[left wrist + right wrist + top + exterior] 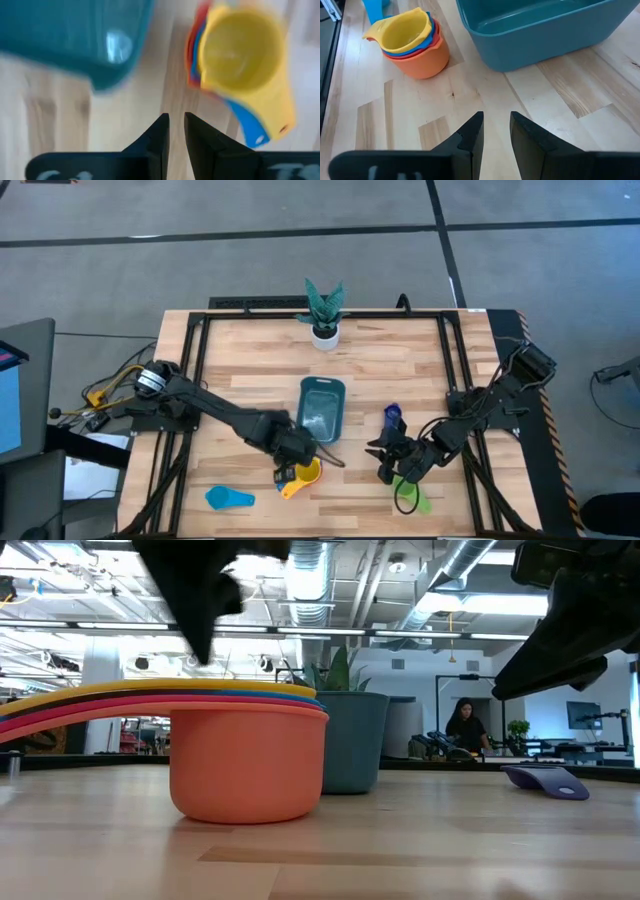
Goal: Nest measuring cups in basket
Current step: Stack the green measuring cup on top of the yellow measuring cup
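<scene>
I take the basket [321, 409] as my landmark. It sits empty and upright mid-worktop [250, 360], and the nested stack of measuring cups [305, 473] stands just beside its near-left corner, not inside it. The yellow cup [405, 31] is on top, then blue and red rims, with the orange cup [422, 62] as the base; stacking them outside first probably lets one lift carry the whole set in.

My left end effector [176, 131] hovers over the bare wood between the stack and the basket, fingers only a narrow slit apart and gripping nothing. My right end effector [496, 131] is on the basket's right, low over the worktop, fingers slightly parted and also empty.

From overhead I see what the wrist cameras miss: a light blue cup [229, 498] well left of the stack, a dark blue cup [392, 416] right of the basket, and a green cup [412, 495] under my right arm. The table-level view shows the stacked handles fanned out to one side and the basket standing behind the stack. My left wrist camera looks straight down into the yellow bowl.
</scene>
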You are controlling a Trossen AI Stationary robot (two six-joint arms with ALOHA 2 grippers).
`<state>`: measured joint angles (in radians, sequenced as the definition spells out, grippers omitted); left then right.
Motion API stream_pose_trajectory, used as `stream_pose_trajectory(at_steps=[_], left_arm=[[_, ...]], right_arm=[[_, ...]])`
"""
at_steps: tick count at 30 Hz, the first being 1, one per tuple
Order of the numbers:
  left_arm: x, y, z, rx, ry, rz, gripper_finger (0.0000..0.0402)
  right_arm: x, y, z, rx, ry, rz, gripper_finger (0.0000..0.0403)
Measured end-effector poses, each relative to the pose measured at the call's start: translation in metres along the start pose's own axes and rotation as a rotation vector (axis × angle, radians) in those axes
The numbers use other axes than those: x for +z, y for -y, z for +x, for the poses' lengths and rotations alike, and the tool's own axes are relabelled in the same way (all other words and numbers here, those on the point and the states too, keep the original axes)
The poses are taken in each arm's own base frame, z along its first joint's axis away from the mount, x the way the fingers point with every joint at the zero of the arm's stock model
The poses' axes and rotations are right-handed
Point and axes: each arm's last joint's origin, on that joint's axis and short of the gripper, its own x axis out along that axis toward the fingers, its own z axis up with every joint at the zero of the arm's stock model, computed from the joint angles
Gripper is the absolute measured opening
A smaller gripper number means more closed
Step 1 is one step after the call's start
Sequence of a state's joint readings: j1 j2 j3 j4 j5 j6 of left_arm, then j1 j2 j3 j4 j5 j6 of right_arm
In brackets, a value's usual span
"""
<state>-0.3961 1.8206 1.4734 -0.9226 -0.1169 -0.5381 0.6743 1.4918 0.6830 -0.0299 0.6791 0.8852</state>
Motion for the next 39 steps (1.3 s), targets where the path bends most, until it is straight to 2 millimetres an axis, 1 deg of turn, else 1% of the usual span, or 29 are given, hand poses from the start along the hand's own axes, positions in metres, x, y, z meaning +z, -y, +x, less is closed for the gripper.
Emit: stream_pose_trajectory(at_steps=[3, 6, 9, 12, 15, 17, 20, 24, 30, 35, 39], left_arm=[[-0.017, 0.003, 0.015, 0.011, -0.061, -0.049, 0.0046], [-0.026, 0.008, 0.023, -0.001, -0.065, -0.085, 0.0046], [-0.025, 0.017, 0.028, -0.071, -0.006, -0.100, 0.0046], [-0.020, 0.029, 0.031, -0.166, 0.060, -0.102, 0.0046], [-0.018, 0.037, 0.034, -0.235, 0.072, -0.092, 0.0046], [-0.018, 0.038, 0.035, -0.240, 0.050, -0.086, 0.0046], [-0.018, 0.037, 0.034, -0.239, 0.045, -0.097, 0.0046], [-0.022, 0.033, 0.030, -0.207, 0.007, -0.112, 0.0046], [-0.031, 0.028, 0.023, -0.124, -0.034, -0.138, 0.0046], [-0.037, 0.028, 0.011, -0.075, -0.006, -0.185, 0.0046], [-0.040, 0.031, -0.003, -0.016, 0.100, -0.249, 0.0046]], right_arm=[[0.000, 0.000, 0.000, 0.000, 0.000, -0.001, 0.0119], [0.000, 0.000, 0.000, -0.001, 0.000, -0.004, 0.0119], [0.001, 0.001, 0.001, -0.004, 0.001, -0.002, 0.0119], [0.001, 0.001, 0.001, -0.007, 0.002, 0.001, 0.0119], [0.002, 0.001, 0.001, -0.007, 0.003, 0.002, 0.0119], [0.002, 0.001, 0.001, -0.003, 0.006, 0.006, 0.0119], [0.002, 0.000, 0.001, 0.000, 0.008, 0.008, 0.0119], [0.002, 0.000, 0.001, 0.002, 0.010, 0.011, 0.0119], [0.002, 0.000, 0.001, 0.001, 0.008, 0.010, 0.0119], [0.002, 0.000, 0.001, 0.003, 0.008, 0.008, 0.0119], [0.002, 0.001, 0.001, 0.000, 0.009, 0.009, 0.0119]])
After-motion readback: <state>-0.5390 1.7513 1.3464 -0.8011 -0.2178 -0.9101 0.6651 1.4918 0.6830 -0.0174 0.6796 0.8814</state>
